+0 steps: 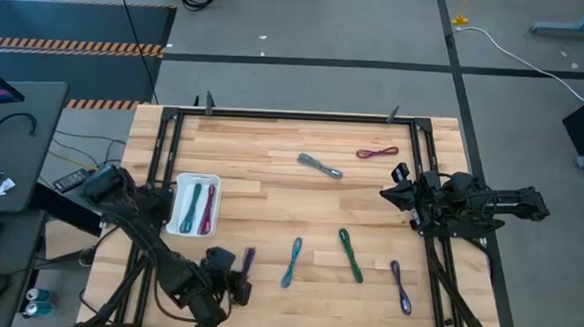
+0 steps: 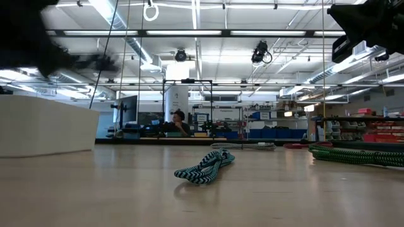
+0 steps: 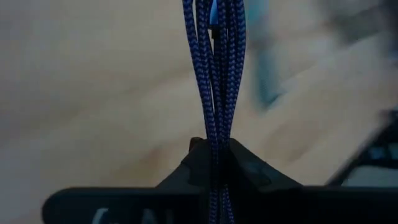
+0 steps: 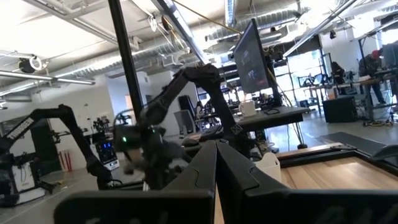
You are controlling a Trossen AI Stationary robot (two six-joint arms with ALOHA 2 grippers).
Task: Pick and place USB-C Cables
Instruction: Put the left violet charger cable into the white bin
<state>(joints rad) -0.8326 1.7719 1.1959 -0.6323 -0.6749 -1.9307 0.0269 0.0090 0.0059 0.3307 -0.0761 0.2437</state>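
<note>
Two cables already lie in the white tray [image 1: 183, 185] in the high view, a teal one [image 1: 189, 207] and a maroon one [image 1: 207, 209], side by side. Near the table's front edge, the left gripper [image 1: 236, 277] holds a purple cable [image 1: 248, 262], just beside the tray's near corner. Loose on the wood are a grey cable [image 1: 320, 166], a red cable [image 1: 377, 152], a blue-teal cable [image 1: 293, 262], a green cable [image 1: 350, 255] and a second purple cable [image 1: 401, 286]. The right gripper [image 1: 395, 185] waits above the table's right side, well apart from them.

At table height, the blue-teal cable [image 2: 205, 168] lies flat in the middle, the green one [image 2: 353, 155] to its right, and the tray's wall [image 2: 47, 132] at left.

From the left wrist, the fingers [image 3: 245, 171] are clenched on the purple cable [image 3: 214, 81], whose strands hang straight and bunched. The grip looks narrow; I judge the bundle could slip or swing and catch the tray's rim, landing half outside.

From the right wrist, that claw's fingers [image 4: 249, 174] are pressed together, empty.
</note>
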